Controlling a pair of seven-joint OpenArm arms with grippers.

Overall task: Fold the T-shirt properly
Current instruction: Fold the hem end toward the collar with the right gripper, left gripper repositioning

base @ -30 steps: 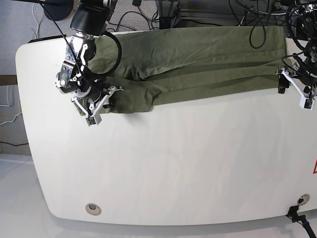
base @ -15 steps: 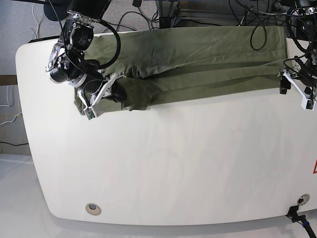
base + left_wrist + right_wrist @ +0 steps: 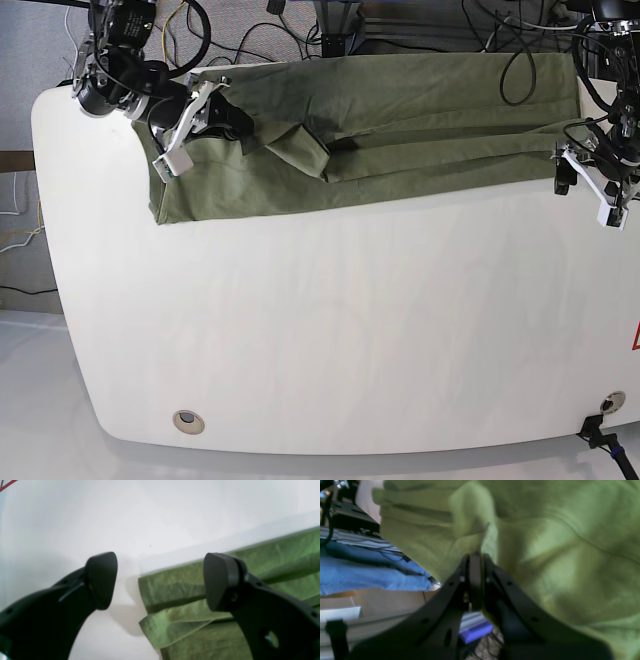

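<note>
The olive-green T-shirt (image 3: 400, 110) lies stretched along the far side of the white table (image 3: 340, 320), with a raised fold near its left third. My right gripper (image 3: 232, 120) is over the shirt's far-left part and is shut on the T-shirt. In the right wrist view its jaws (image 3: 475, 560) are pressed together with T-shirt (image 3: 557, 555) fabric pinched at the tips. My left gripper (image 3: 590, 192) hangs open at the shirt's right end. In the left wrist view its black fingers (image 3: 100, 580) straddle the layered T-shirt (image 3: 175, 592) edge without touching it.
Cables and dark equipment (image 3: 420, 25) crowd the space just past the table's far edge. A round grommet (image 3: 187, 421) sits near the front left corner. A black clamp (image 3: 598, 432) and a red mark (image 3: 636, 338) are at the table's right edge.
My right gripper has moved to the far left while gripping the fabric, dragging the bunched left part open and leaving a fold ridge. The left gripper has stayed open and almost still.
</note>
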